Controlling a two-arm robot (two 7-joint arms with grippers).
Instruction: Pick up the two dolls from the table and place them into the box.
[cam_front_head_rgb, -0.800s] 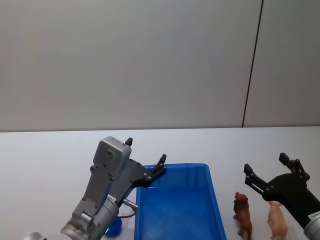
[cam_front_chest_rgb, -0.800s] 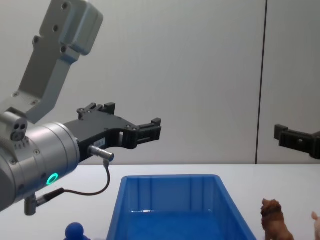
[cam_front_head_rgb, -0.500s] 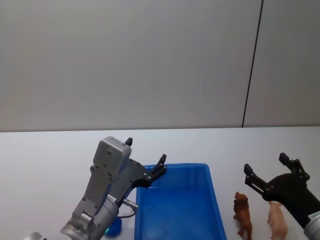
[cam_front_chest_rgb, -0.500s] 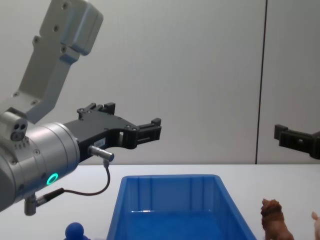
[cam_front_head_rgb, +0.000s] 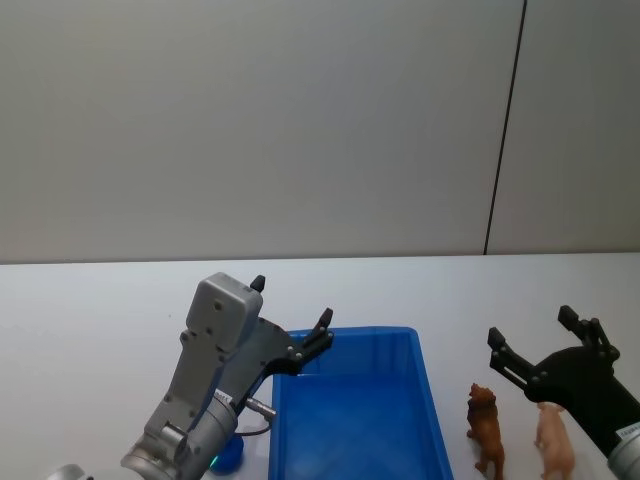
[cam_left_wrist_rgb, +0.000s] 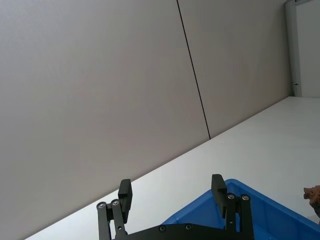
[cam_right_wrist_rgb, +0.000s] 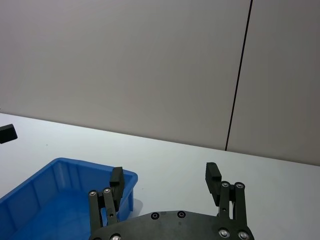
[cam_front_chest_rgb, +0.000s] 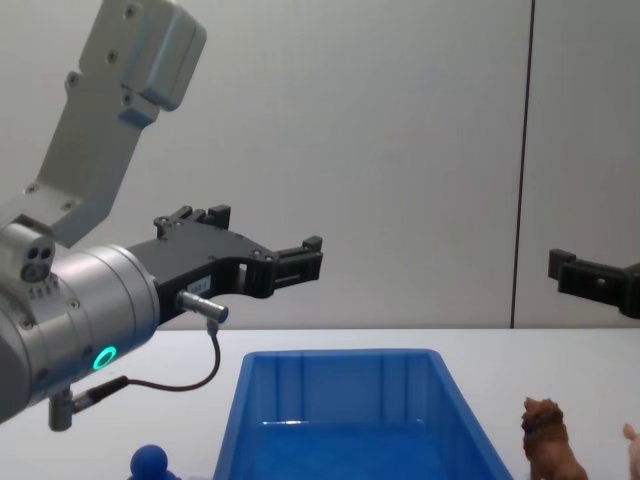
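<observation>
The blue box (cam_front_head_rgb: 426, 388) sits on the white table (cam_front_head_rgb: 100, 320) in front of me. Right of the box stands the brown shaggy doll (cam_front_head_rgb: 485, 428), upright. The blue doll with a ball top (cam_front_chest_rgb: 150, 461) is left of the box, partly hidden under my left arm. My left gripper (cam_front_head_rgb: 292, 302) hangs open and empty above the box's far left corner. To the right, my right gripper (cam_front_head_rgb: 531, 326) is open in the air above and just behind the brown doll. The left wrist view shows the open left gripper (cam_left_wrist_rgb: 171, 183) over the box (cam_left_wrist_rgb: 260, 212).
A pink pig figurine (cam_front_head_rgb: 553, 442) stands just right of the brown doll, below my right arm. A grey wall with a dark vertical seam (cam_front_head_rgb: 505, 130) closes the back. Bare tabletop lies behind the box and to the far left.
</observation>
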